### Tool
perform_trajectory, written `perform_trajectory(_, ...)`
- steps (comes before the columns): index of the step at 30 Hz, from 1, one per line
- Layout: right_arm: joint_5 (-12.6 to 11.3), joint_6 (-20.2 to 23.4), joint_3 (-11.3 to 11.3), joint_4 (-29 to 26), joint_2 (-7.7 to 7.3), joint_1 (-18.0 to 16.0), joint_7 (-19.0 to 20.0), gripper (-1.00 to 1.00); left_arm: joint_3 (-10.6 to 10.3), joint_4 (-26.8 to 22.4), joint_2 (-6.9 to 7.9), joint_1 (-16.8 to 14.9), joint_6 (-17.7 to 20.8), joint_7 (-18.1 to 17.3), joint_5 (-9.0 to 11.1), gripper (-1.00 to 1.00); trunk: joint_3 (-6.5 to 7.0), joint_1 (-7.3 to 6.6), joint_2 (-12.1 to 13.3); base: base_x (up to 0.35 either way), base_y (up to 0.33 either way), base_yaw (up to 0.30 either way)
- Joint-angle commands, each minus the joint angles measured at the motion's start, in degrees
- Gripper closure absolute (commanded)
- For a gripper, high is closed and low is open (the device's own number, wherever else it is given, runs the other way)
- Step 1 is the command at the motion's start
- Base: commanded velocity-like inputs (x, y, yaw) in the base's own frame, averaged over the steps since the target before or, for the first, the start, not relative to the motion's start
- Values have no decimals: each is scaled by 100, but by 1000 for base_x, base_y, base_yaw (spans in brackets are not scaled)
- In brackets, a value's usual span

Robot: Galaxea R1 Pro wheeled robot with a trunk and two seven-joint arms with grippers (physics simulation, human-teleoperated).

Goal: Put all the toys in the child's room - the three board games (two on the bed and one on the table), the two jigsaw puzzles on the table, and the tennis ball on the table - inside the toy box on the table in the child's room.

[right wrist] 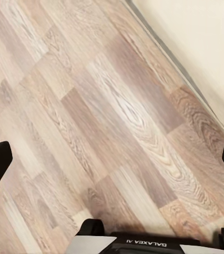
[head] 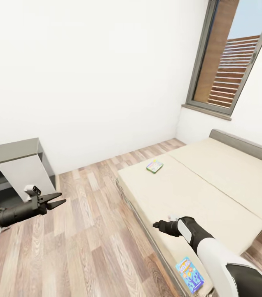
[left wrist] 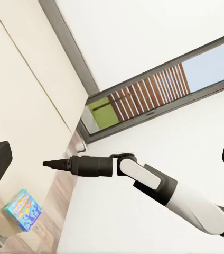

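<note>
Nearest the camera, a blue board game (head: 189, 274) lies on the near corner of the bed (head: 213, 181), just beside the right arm. The green-bordered game (head: 154, 166) lies at the far-left edge. Right gripper (head: 160, 225) looks spread wide; left gripper (head: 53, 202) is spread, empty, over floor. Risk: the forearm could nudge the blue box off the mattress.
</note>
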Motion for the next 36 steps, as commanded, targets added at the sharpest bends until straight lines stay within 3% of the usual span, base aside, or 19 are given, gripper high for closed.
perform_trajectory(1,9,32,-47,-6,4,-5,7,-100,0,-2,2,-2,61,-22,1,-100,-12,3,-12,0,15,-282)
perform_trajectory(17,9,41,-50,-4,8,-5,7,-100,0,-2,-1,-2,55,-19,1,-100,-12,3,-12,0,4,-282)
perform_trajectory(36,9,41,-48,1,10,-5,7,-100,0,-2,-3,-2,50,-19,1,-100,-12,3,-12,0,121,-282)
